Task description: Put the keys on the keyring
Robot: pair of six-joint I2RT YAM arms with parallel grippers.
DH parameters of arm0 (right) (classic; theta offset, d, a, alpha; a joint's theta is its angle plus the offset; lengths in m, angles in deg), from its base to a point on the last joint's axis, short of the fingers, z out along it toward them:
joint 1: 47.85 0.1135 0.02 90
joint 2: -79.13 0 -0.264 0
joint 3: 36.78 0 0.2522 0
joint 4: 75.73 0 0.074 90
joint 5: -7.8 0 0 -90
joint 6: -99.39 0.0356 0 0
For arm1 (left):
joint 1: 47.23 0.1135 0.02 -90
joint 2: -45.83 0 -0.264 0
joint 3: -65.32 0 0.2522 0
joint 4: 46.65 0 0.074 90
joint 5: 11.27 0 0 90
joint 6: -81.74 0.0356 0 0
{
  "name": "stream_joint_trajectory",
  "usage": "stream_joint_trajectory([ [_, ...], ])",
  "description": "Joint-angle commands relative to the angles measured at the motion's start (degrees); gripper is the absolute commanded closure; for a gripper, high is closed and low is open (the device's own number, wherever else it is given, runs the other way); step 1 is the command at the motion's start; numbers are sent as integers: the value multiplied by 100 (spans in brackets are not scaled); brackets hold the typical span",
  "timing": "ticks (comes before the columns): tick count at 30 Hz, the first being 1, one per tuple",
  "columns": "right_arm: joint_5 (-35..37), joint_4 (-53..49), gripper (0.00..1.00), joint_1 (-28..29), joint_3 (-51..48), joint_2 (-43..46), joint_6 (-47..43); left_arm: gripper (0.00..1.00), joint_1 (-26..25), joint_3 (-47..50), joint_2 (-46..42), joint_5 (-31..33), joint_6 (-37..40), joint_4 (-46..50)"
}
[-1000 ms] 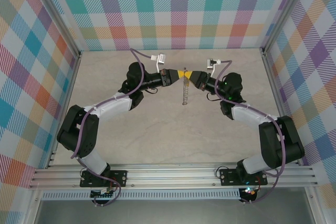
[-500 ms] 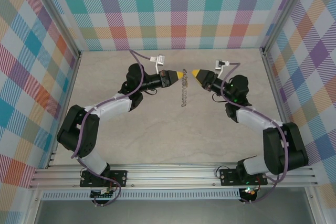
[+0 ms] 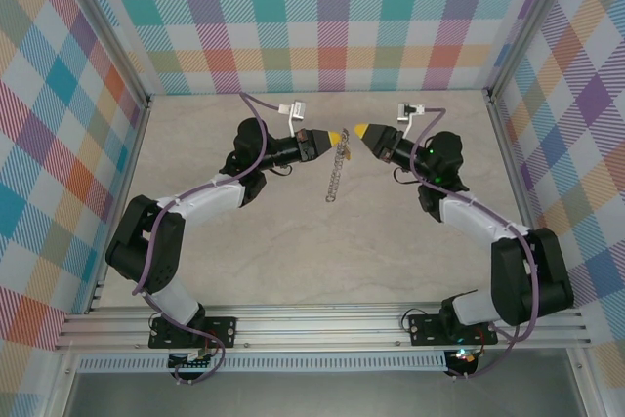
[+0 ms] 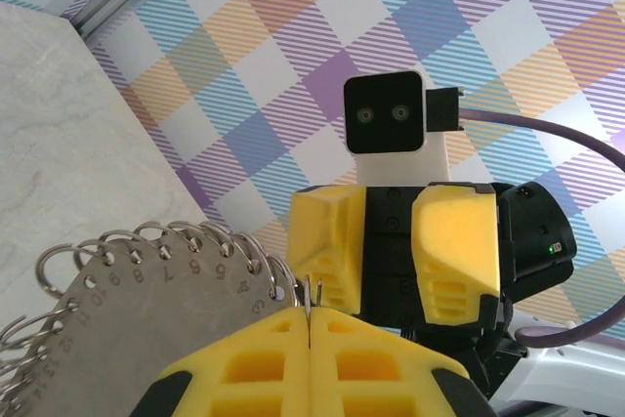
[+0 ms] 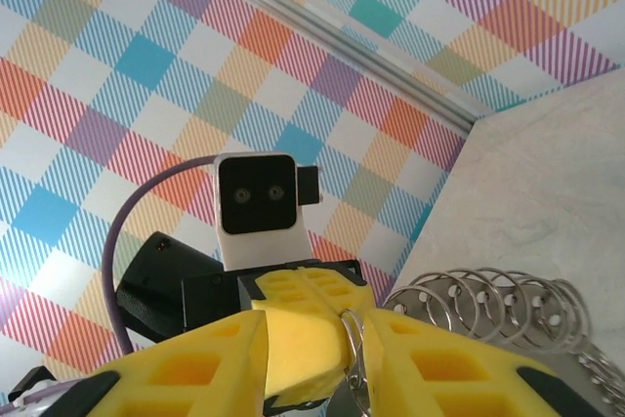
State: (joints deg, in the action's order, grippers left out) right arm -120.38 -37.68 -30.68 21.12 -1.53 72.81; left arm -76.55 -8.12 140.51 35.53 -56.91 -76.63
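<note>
keyring [image 3: 337, 171] pinched in left gripper [image 3: 340, 135], dangling; right gripper [image 3: 358, 130] parted, just beside

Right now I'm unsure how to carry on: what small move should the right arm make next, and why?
Probably ease the right gripper toward the left gripper. Its jaws stand open, apart from the left one, which is shut on the keyring, its chain hanging free below the fingertips. Closing that gap looks like the step needed before any threading.
</note>
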Motion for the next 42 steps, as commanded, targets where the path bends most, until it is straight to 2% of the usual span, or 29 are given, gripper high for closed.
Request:
stream_joint_trajectory([
  [1,-147,344,68,98,248,-174,-25,100,49,-24,-43,-65,-51,-451],
  [12,-211,553,75,186,280,-449,89,100,49,-45,-20,-83,-49,-459],
  [22,-261,720,75,256,93,-513,185,100,49,-26,-28,-45,-49,-468],
  [28,-234,819,83,276,-54,-503,229,100,49,-26,-19,-33,-49,-477],
  [36,-212,879,82,322,-99,-537,267,100,49,-13,-28,-21,-66,-505],
  [42,-241,988,100,349,-84,-600,329,100,49,-17,-19,-29,-73,-499],
])
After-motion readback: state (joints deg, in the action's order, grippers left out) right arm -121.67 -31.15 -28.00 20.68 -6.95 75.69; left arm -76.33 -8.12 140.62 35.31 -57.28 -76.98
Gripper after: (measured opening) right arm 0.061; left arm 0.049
